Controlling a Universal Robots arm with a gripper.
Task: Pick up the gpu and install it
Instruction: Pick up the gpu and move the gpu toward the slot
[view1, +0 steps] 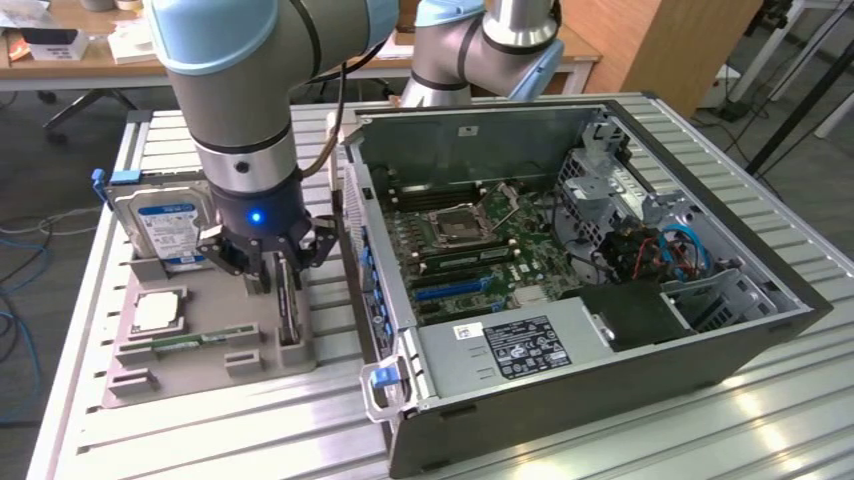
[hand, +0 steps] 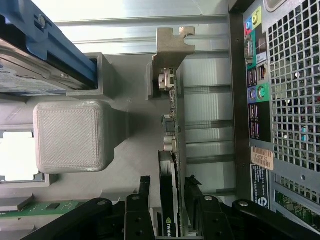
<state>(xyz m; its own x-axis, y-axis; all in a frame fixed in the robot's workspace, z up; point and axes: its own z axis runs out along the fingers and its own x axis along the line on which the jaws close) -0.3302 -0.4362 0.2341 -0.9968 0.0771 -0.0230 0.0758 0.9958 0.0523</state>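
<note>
Exterior view, black open-sided computer case (view1: 627, 350): lying with its lid off and the green motherboard (view1: 474, 235) bare. The blue expansion slot (view1: 447, 288) inside looks to have no card in it, so by my read the install is not done.
Grey plastic parts tray (view1: 200, 380): just beside the case, on the exterior view's left of it.
Black claw (view1: 278, 268): down low over the tray, close by the case's back panel (hand: 260, 100). Whether it is pinching or only bracketing what sits beneath it, I cannot tell.
Thin, flat, brownish-board, black-faced gpu (hand: 170, 170): standing on edge in its tray slot, right under the claw and near the case's back panel. It is not lifted clear, so the pick-up is at most just begun.
Hidden: the gpu's lower edge is sunk in the slot, and the claw covers its top in the exterior view. The contact faces are lost in shadow in the wrist view.
</note>
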